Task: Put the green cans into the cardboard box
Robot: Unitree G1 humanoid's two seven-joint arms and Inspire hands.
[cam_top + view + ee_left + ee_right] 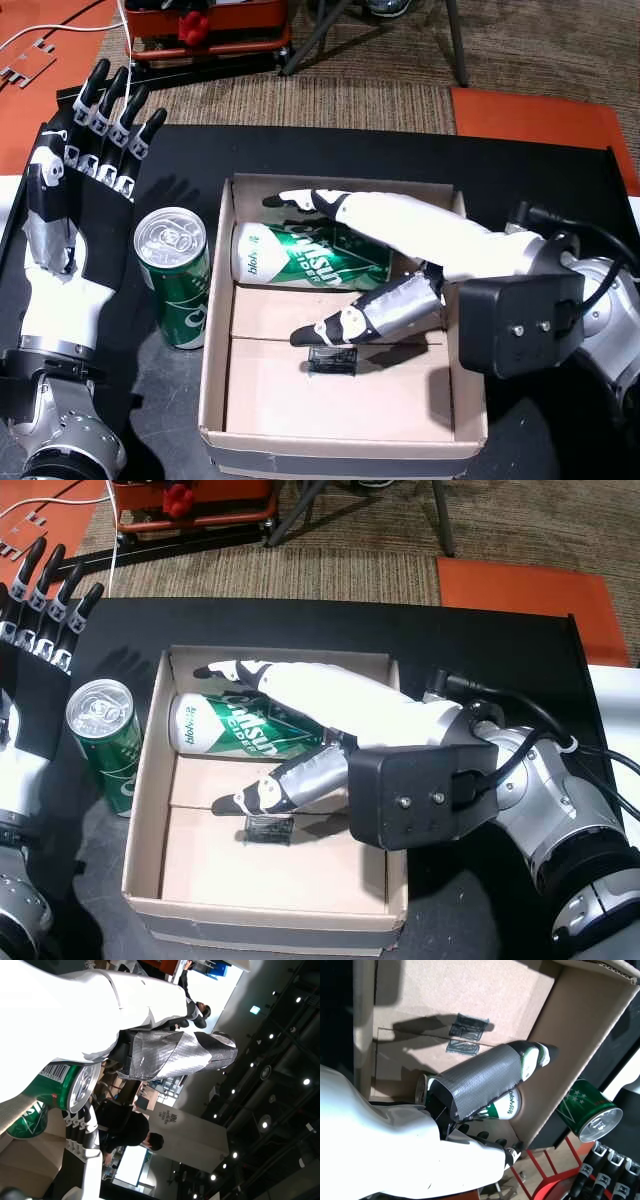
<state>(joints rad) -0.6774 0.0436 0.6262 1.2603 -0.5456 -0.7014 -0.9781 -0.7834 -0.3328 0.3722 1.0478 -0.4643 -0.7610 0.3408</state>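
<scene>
Head views: cardboard box [215,330] on black tabletop [560,190]. One green can [310,255] lies inside along the far wall, lettering partly readable; right hand [390,255] reaches over it, fingers spread, grip uncertain. Second green can [175,275] upright just left of box. Left hand [75,200] open beside it. Woven floor mat [400,95] beyond.

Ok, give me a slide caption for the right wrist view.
Right hand over a green can lying in the cardboard box; second green can stands outside.
</scene>
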